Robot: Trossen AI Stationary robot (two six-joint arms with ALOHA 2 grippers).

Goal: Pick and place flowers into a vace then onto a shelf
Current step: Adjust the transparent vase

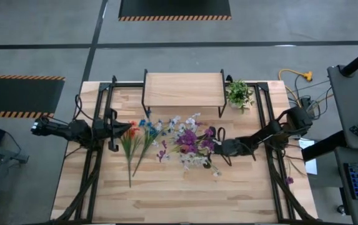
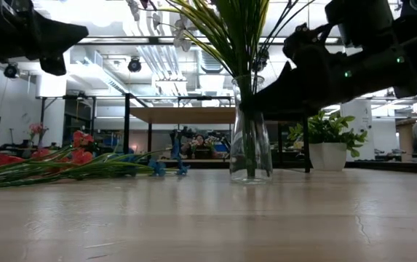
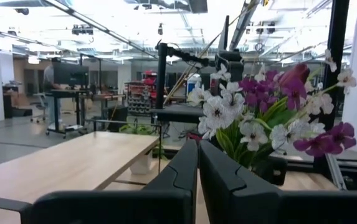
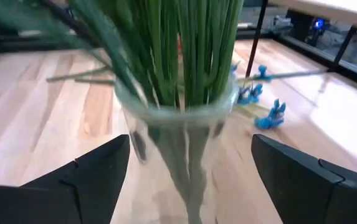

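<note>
Standing on the tabletop (image 2: 208, 218), vace (image 2: 250, 138) holds flowers (image 2: 226, 29); right gripper (image 4: 184, 180) jaws spread around it, left gripper (image 3: 197, 180) pressed together. No legible writing.

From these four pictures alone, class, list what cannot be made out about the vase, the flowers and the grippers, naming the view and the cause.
- High view: the vase is hidden under its own blossoms.
- Low view: the flowers in the vase are cut off by the top edge.
- Right wrist view: whether the open right gripper touches the glass; the nearby vase is blurred.
- Low view: the loose flowers on the table overlap, so they cannot be counted.
- Left wrist view: the shut left gripper blocks the table below.
</note>
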